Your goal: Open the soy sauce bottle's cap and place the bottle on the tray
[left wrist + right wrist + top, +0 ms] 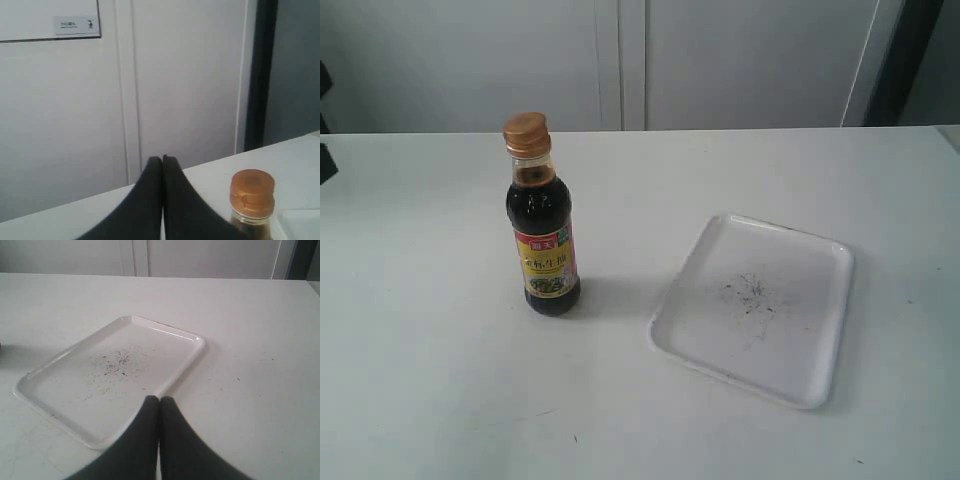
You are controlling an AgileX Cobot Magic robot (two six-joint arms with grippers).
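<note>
Standing soy sauce bottle point(542, 235), round copper cap point(526, 130), shallow white tray point(795, 345); left gripper point(162, 159), right gripper point(159, 399) pinched together.

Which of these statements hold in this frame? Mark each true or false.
1. The soy sauce bottle stands upright on the table, apart from the tray. True.
2. The cap is flipped open. False: it is closed.
3. The bottle sits on the tray. False: the tray holds only dark specks.
4. The left gripper is shut, holding nothing. True.
5. The right gripper grips the tray's rim. False: it is shut, holding nothing.
</note>
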